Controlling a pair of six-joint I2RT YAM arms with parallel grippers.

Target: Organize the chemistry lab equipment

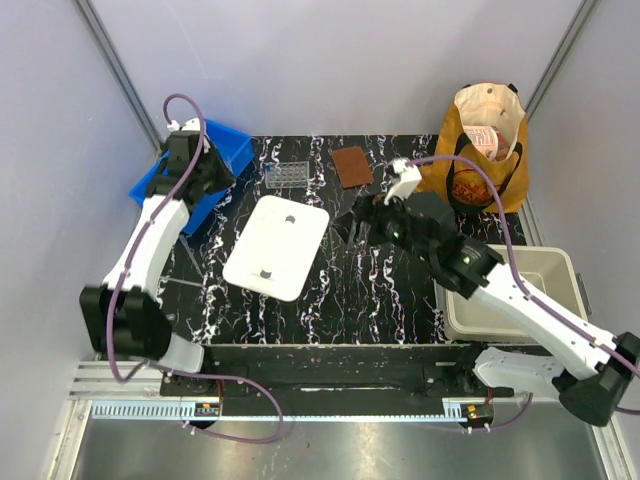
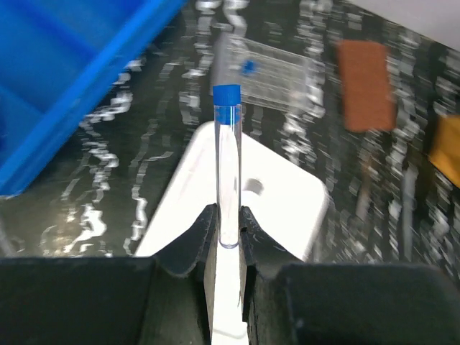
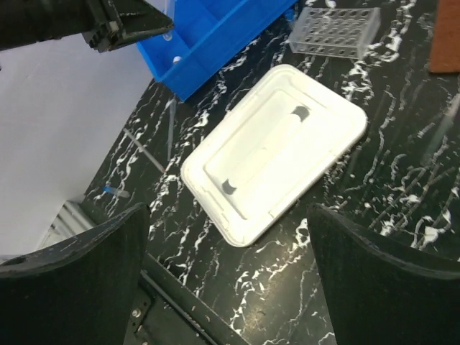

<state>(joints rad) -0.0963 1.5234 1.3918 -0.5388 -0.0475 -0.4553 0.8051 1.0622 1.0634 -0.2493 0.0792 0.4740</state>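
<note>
My left gripper (image 2: 228, 224) is shut on a clear blue-capped tube (image 2: 228, 165), held above the table near the blue bin (image 1: 205, 170), cap pointing away from the wrist. The small clear tube rack (image 1: 286, 176) stands at the back of the table and holds one blue-capped tube (image 2: 248, 67). It also shows in the right wrist view (image 3: 335, 31). My right gripper (image 1: 352, 222) is open and empty above the table's middle. Another blue-capped tube (image 3: 115, 192) and thin metal tools (image 3: 144, 152) lie at the table's left edge.
A white lid (image 1: 278, 245) lies flat left of centre. A brown square pad (image 1: 352, 165) lies at the back. A tan tote bag (image 1: 484, 145) stands at the back right. A beige bin (image 1: 520, 292) sits at the right edge.
</note>
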